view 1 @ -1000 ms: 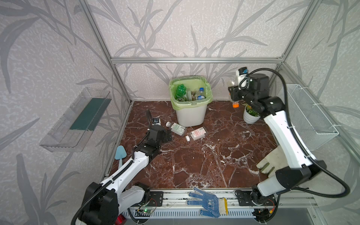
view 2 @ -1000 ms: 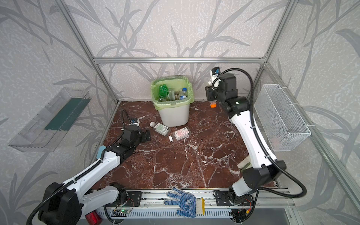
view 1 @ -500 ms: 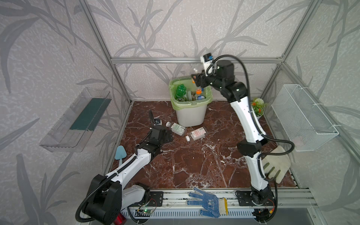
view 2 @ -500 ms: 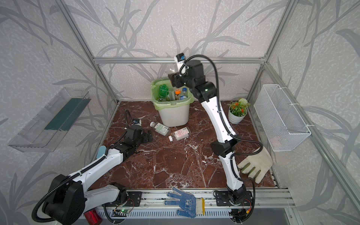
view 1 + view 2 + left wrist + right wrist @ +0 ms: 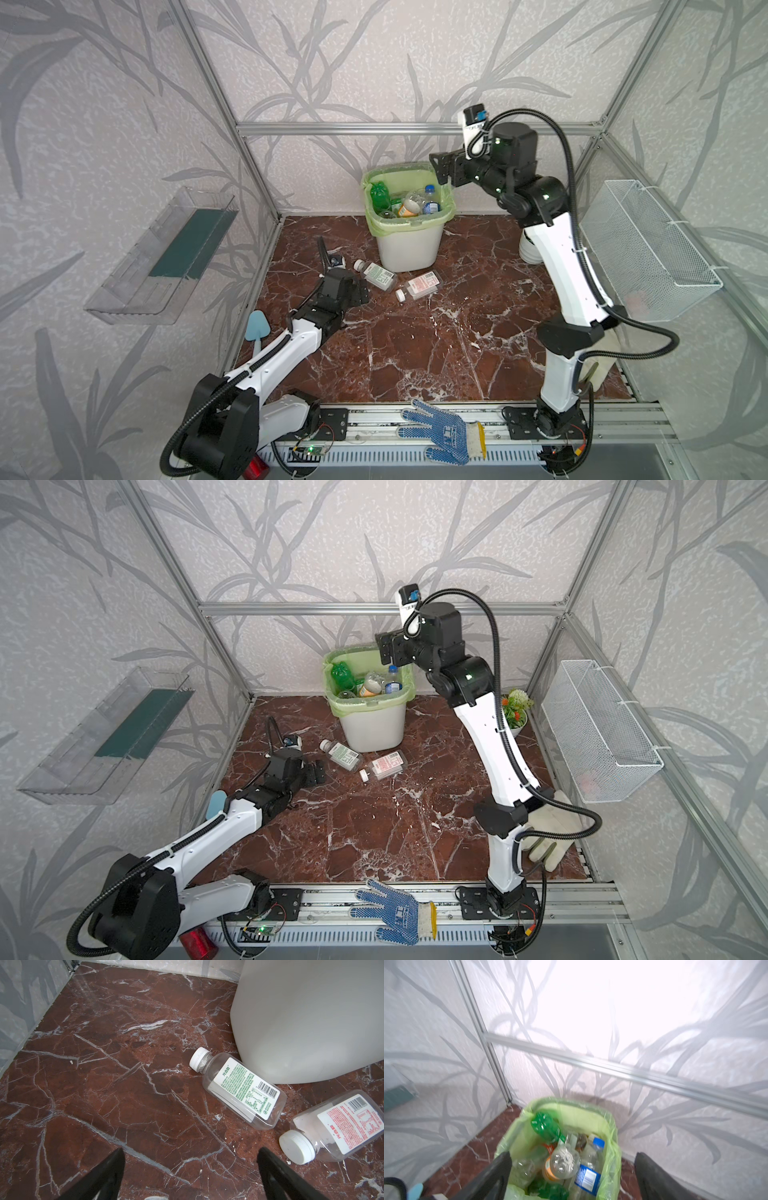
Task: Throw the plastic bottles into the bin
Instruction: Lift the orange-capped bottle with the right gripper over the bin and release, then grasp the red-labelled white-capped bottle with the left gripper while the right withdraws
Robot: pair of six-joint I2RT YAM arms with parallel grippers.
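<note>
Locate the red-brown marble counter (image 5: 415, 353); it carries the bin and the bottles. The white tapered plastic bin (image 5: 409, 249), lined with a light green bag, stands upright at the rear centre of the counter, close to the back wall. The white wire-mesh basket (image 5: 648, 249) hangs on the right wall, well apart from the bin.

The right end effector (image 5: 439, 168) hangs above the bin's right rim, well off the counter. In the right wrist view its fingers (image 5: 496, 1172) stand wide apart with nothing between them, framing the bin mouth. The left end effector (image 5: 358, 286) sits low over the counter, left of the bin. In the left wrist view its jaws stand wide and hold nothing.

Inside the bin lie several plastic bottles (image 5: 409, 203), among them a green bottle (image 5: 546, 1126) and a blue-label bottle (image 5: 587, 1176). Two more clear bottles with white caps lie on their sides on the counter at the bin's front foot. The green-label bottle (image 5: 239, 1088) is just beside the bin wall and near the left end effector. The red-label bottle (image 5: 340, 1126) lies close by, not touching it.
</note>
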